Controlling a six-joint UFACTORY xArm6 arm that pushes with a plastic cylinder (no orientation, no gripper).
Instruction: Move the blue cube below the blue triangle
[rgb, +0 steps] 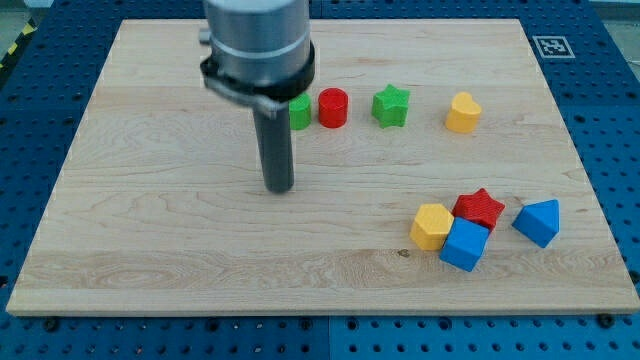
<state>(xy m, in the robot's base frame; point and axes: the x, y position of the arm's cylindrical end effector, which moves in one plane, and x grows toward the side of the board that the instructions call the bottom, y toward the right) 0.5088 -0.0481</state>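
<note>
The blue cube (465, 244) sits near the view's bottom right, touching a yellow block (432, 226) on its left and a red star (479, 208) above it. The blue triangle (538, 221) lies just to the right of the cube, a small gap apart and slightly higher. My tip (279, 188) is at the board's middle left, far to the left of the blue cube and touching no block.
A green block (299, 112), partly hidden behind the rod, a red cylinder (332, 107), a green star (391, 105) and a yellow heart-like block (463, 112) form a row across the view's top. The wooden board (150, 250) ends close below the blue cube.
</note>
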